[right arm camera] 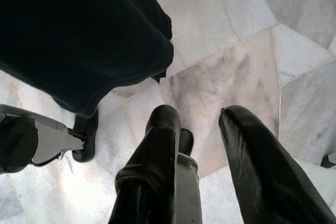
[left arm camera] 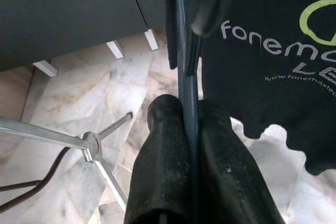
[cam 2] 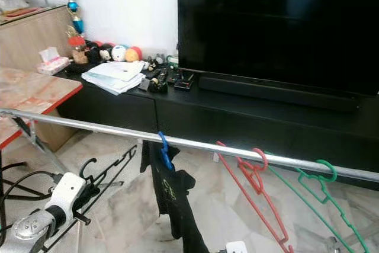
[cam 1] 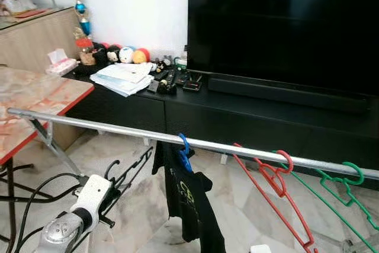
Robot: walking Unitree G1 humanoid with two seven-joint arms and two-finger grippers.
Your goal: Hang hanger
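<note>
The left end effector grips a black hanger below the rail, not yet hooked on, while the right end effector idles open.

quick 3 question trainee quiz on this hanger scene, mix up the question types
1. True or false: the left end effector is shut on a black hanger.
2. Which hanger on the metal rail carries the black shirt? A red hanger B green hanger C blue hanger
3. Fill in: the right end effector hangs over the marble floor with its fingers ____.

Key: 1 true; 2 C; 3 open
</note>
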